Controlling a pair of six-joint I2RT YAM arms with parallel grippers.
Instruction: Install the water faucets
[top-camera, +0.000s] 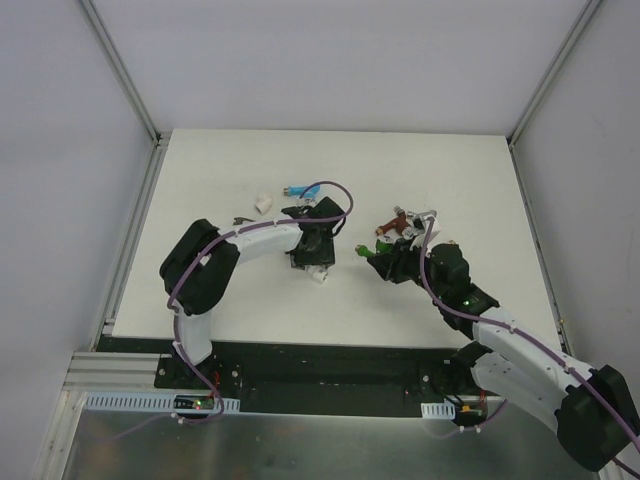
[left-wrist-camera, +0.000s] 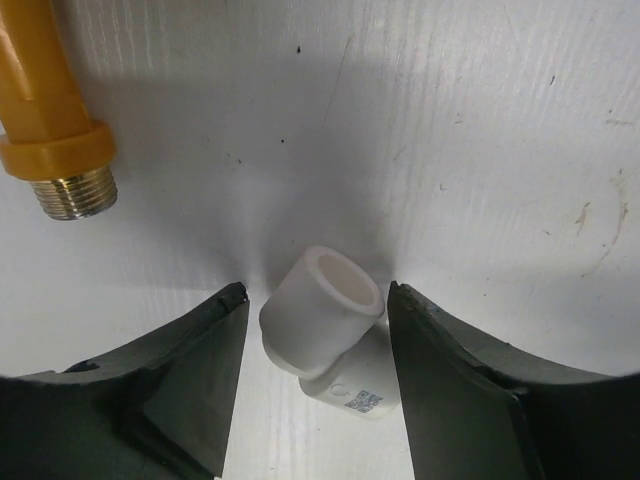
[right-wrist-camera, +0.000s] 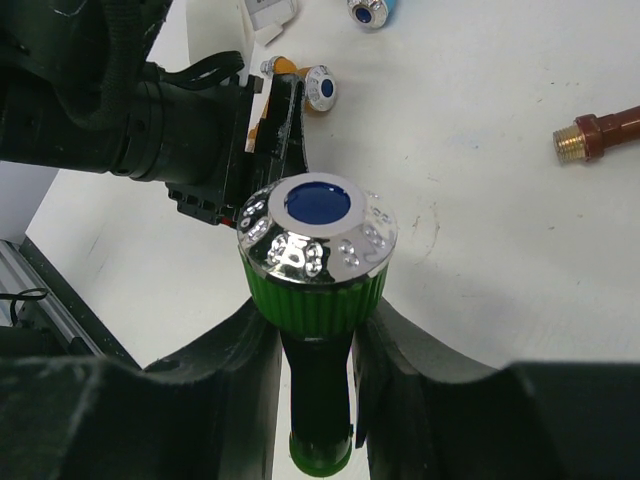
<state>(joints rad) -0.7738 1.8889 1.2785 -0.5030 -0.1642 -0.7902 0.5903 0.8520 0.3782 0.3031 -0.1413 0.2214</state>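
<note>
- Green faucet (right-wrist-camera: 315, 300) is clamped between the fingers of the right gripper (right-wrist-camera: 318, 340), lower centre of the right wrist view. Its chrome cap with a blue centre faces the camera. In the top view it is just right of centre.
- Left gripper (left-wrist-camera: 315, 298) stands partly open astride a white fitting (left-wrist-camera: 325, 325) on the table (left-wrist-camera: 480, 120), a gap at each finger; it grips nothing.
- Orange faucet (left-wrist-camera: 45, 90) lies at upper left of the left wrist view, metal thread pointing down.
- Blue faucet (top-camera: 298, 190) lies above centre in the top view.
- Brown faucet (right-wrist-camera: 600, 135) lies at the right edge of the right wrist view.
</note>
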